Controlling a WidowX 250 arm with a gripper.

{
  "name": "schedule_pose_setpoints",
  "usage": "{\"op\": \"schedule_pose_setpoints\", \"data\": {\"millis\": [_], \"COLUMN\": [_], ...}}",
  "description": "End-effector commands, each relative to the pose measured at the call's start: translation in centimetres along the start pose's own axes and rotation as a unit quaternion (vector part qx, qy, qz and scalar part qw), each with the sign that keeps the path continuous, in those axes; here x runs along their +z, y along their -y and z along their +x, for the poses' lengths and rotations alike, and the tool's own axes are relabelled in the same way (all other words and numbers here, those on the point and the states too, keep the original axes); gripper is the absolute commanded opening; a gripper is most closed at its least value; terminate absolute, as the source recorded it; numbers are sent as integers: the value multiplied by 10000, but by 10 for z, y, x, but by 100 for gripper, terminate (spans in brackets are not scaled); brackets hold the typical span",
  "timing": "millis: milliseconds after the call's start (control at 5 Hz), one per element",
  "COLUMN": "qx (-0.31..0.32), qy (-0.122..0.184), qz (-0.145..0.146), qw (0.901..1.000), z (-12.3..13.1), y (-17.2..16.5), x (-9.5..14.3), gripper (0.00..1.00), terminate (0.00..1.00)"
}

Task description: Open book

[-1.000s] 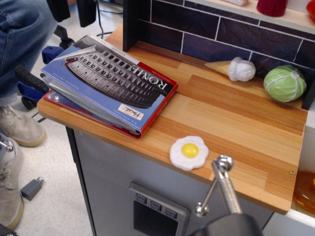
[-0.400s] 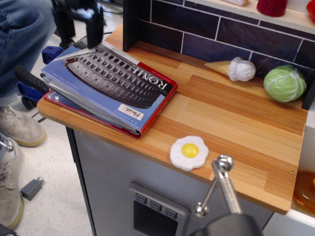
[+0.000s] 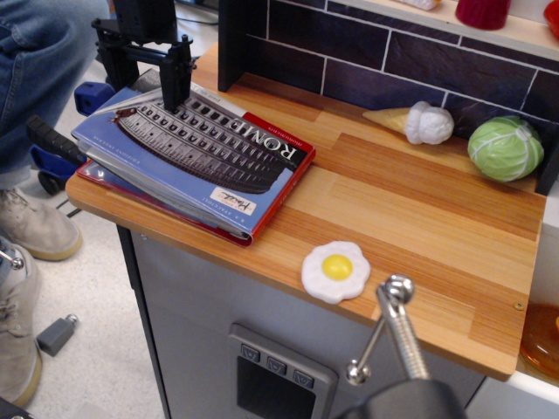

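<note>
Here the closed blue ROME book (image 3: 196, 157) lies flat, spread fingers (image 3: 175, 83) seemingly touching its cover.

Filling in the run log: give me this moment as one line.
phase: approach | gripper: open, over far-left corner of book | book: closed on counter | next: probably lift cover

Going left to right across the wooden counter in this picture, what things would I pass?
gripper above the book → fried egg toy → ice cream cone toy → green cabbage toy
</note>
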State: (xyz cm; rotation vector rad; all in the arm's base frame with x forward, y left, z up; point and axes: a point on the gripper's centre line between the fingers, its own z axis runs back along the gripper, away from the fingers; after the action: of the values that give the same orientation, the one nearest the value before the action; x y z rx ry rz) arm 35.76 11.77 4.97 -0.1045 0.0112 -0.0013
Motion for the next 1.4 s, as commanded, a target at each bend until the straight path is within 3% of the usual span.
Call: {"op": "schedule_pose_setpoints", "data": {"millis": [0, 200, 400, 800, 1000, 1200], "qx": [4, 372, 613, 809, 957, 1024], "qy": [552, 618, 375, -13, -136, -98], "qz": [-936, -1533, -2167, -2646, -2444, -1944], "qw": [9941, 9855, 9736, 9610, 9648, 9755], "z": [3, 11, 7, -14, -19, -25], "y": [48, 80, 122, 206, 247, 282], "x": [56, 77, 98, 132, 126, 113], "gripper": [100, 100, 100, 100, 100, 100], "terminate": [0, 0, 0, 0, 0, 0]}}
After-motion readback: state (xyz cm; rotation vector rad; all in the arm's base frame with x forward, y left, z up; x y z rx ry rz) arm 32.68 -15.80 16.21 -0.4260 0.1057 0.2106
